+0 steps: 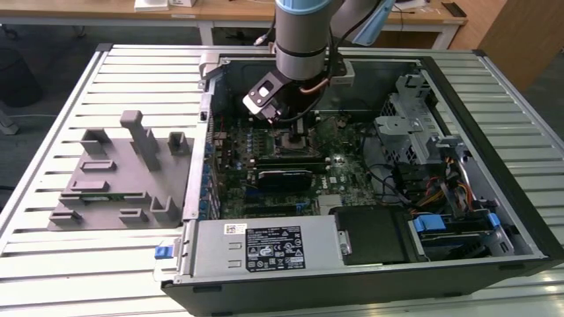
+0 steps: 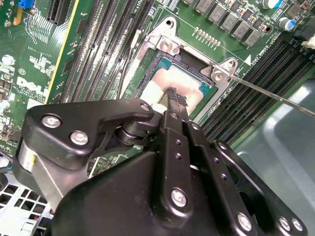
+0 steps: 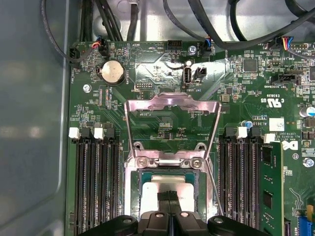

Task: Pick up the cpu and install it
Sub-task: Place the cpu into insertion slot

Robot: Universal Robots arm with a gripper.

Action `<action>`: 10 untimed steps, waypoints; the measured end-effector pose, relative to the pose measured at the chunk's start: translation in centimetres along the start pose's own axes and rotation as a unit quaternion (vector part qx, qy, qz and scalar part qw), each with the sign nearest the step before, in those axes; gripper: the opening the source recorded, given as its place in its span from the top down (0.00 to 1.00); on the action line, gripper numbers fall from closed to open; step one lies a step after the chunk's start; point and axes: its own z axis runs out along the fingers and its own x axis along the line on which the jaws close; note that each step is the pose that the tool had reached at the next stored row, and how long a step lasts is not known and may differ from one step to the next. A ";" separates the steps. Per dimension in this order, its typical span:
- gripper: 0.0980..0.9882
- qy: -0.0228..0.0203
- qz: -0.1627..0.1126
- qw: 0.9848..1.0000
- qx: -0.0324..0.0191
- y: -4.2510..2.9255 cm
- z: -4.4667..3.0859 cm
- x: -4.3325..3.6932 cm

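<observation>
The cpu (image 2: 184, 81) is seen lying flat in the socket (image 3: 132, 191), at 12 o'clock from the gray power box (image 1: 264, 247) in the exterior view. The gripper (image 2: 175, 94) is parked right over it, jaws squeezed together on nothing. The chip is best kept level and never forced.

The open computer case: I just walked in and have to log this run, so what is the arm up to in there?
The robot arm reaches down into the computer case, with its gripper over the motherboard's socket. The cpu lies inside the socket frame, and the hinged retention plate stands flipped open. The gripper is shut, its tips together at the middle of the cpu's metal top; whether they touch it I cannot tell.
</observation>
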 end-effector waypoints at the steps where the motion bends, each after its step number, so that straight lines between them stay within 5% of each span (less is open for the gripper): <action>1: 0.99 0.000 0.000 1.000 0.000 0.00 0.02 0.00; 10: 0.99 0.000 0.000 1.000 0.000 -0.02 0.36 -0.01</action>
